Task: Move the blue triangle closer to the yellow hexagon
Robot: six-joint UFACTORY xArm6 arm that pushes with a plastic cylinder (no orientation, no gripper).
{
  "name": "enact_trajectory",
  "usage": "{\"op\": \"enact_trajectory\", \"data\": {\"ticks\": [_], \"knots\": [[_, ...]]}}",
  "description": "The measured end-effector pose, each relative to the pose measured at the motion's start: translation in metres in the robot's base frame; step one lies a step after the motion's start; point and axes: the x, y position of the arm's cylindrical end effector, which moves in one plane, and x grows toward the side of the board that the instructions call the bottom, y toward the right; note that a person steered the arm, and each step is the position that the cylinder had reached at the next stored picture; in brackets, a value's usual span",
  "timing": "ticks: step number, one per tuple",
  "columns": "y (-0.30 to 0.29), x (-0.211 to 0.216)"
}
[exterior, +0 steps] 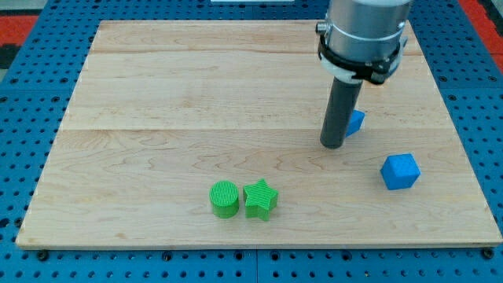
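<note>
My tip [332,145] rests on the wooden board [157,94] at the view's right of centre. A small blue block [356,122], most likely the blue triangle, sits just behind and to the right of the rod, partly hidden by it and touching or nearly touching it. A blue cube [400,170] lies further to the lower right. No yellow hexagon shows anywhere in the view.
A green cylinder [224,198] and a green star [260,199] sit side by side, touching, near the board's bottom edge. The arm's grey body [365,31] covers the board's top right. A blue perforated table [23,118] surrounds the board.
</note>
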Motion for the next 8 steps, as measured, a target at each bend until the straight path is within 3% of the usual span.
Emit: {"op": "enact_trajectory", "data": {"ticks": [1, 2, 3, 4, 6, 8], "knots": [[0.018, -0.005], [0.056, -0.045], [0.085, -0.057], [0.069, -0.034], [-0.016, -0.038], [0.064, -0.071]]}}
